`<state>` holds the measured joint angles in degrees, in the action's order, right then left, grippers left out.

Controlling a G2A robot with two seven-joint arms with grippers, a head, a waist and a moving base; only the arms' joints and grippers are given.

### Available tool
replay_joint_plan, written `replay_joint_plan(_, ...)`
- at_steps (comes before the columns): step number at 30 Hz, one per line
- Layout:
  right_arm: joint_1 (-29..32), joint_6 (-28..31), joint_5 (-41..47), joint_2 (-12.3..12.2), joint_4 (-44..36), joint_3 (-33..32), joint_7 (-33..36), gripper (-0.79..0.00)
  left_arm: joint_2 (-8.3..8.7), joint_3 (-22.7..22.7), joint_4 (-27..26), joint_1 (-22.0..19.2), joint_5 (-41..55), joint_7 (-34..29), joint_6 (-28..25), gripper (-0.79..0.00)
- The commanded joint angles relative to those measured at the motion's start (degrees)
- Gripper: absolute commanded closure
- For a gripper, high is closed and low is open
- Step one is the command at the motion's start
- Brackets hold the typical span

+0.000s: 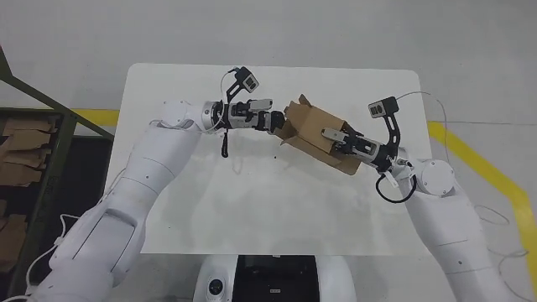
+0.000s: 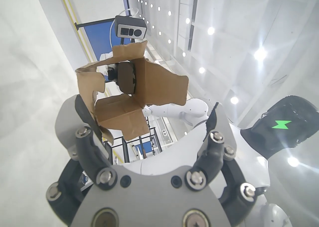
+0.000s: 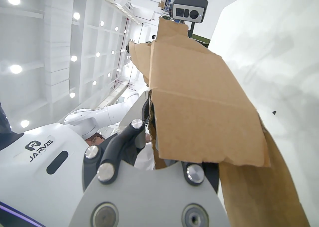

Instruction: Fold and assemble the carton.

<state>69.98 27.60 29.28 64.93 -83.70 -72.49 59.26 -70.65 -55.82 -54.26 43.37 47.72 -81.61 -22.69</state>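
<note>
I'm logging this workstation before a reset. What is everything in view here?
brown cardboard carton: one, brown, partly folded with flaps open, above the table between the two claws.
white rectangular table: one, white, under both arms.
flat cardboard blanks: several, brown, in a dark rack on the floor, on the left arm's side.
yellow floor tape: strips, yellow, on the grey floor on both sides of the table.
left claw: one, black and silver, open, at the carton's flapped end.
right claw: one, black and silver, shut on the carton's wall.
</note>
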Motion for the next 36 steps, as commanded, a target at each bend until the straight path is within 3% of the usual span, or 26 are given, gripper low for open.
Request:
replay_joint_plan(1, 0.0, 0.14, 0.22, -0.02, -0.01, 0.01, 0.3, 0.0, -0.09, -0.21, -0.11, 0.17, 0.85, -0.54, 0.56, -0.785)
replay_joint_plan(36, -0.54, -0.11, 3.48, -0.08, -0.12, 1.54, 3.54, 0.0, -3.24, 0.9, 0.39, -1.3, 1.74, -3.48, 3.5, -0.785)
